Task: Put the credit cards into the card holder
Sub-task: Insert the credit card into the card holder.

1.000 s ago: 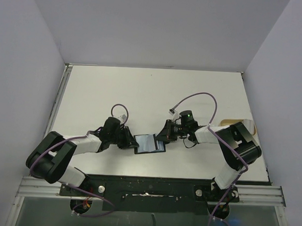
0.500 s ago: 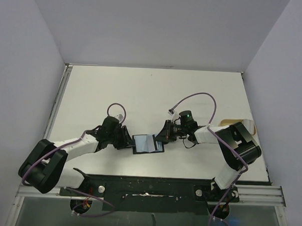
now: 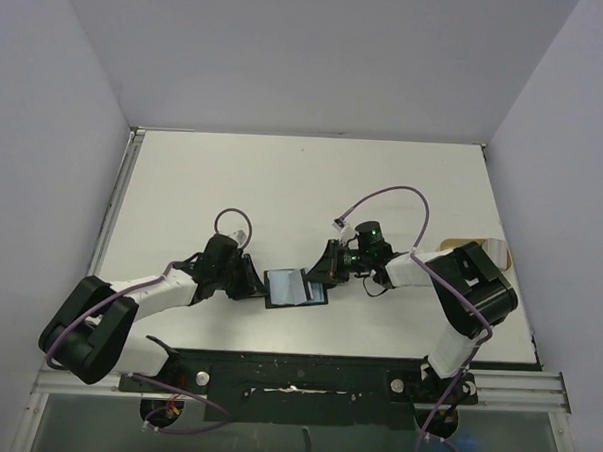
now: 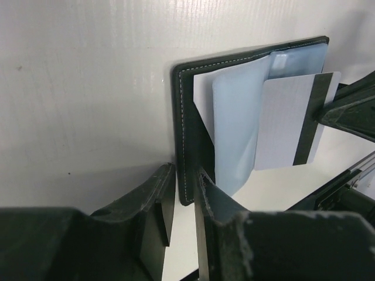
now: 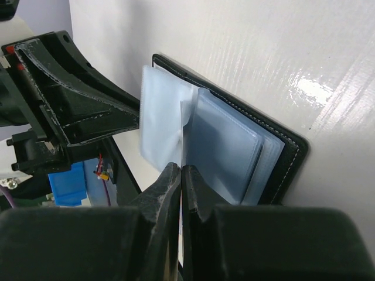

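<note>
Right pincer (image 5: 181, 171) pinching credit card (image 4: 287, 123) over card holder (image 4: 186, 117), left pincer (image 4: 184, 172) grip unclear

My left hand (image 4: 184, 171) has its two fingers either side of the left edge of the open black stitched card holder (image 4: 186, 117) on the white bench (image 4: 88, 88), seemingly pinching it. A pale grey card with a dark stripe (image 4: 284, 123) overlaps its pale blue plastic sleeves (image 4: 234, 134).

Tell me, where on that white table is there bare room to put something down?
The far half of the table, up to the back wall, is bare. It is crowded in the near middle, where the left gripper and right gripper meet at the card holder.
</note>
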Available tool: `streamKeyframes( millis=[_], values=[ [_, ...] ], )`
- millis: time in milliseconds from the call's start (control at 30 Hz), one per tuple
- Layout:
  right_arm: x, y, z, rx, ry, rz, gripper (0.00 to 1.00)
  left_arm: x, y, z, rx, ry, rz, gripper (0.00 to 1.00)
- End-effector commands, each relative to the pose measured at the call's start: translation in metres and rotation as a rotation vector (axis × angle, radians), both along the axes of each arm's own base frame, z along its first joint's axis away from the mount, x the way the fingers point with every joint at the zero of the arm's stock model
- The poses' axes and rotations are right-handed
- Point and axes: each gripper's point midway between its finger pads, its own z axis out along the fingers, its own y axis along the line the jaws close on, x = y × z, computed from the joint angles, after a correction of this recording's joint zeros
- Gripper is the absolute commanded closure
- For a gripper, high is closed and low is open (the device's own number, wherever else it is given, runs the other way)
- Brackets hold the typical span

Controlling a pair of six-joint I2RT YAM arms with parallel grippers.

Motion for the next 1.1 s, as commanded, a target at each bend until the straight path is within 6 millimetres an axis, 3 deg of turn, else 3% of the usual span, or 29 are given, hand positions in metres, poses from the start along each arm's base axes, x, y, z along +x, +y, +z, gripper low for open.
streamKeyframes(
  millis=[0,433,600,1067],
  values=[
    [0.004,0.013,0.011,0.059,-0.039,0.028,1.00,0.006,-0.007,0.003,-0.037,-0.044,-0.022,0.82],
    [0.012,0.015,0.003,0.028,-0.039,-0.028,1.00,0.005,-0.007,-0.003,-0.040,-0.035,-0.026,0.86],
    [0.016,0.014,0.009,0.033,-0.055,-0.050,1.00,0.004,-0.007,-0.005,-0.035,-0.030,-0.028,0.86],
    [0.020,-0.005,0.008,0.001,-0.053,-0.099,1.00,0.004,-0.007,-0.004,-0.035,-0.022,-0.026,0.86]
  ],
)
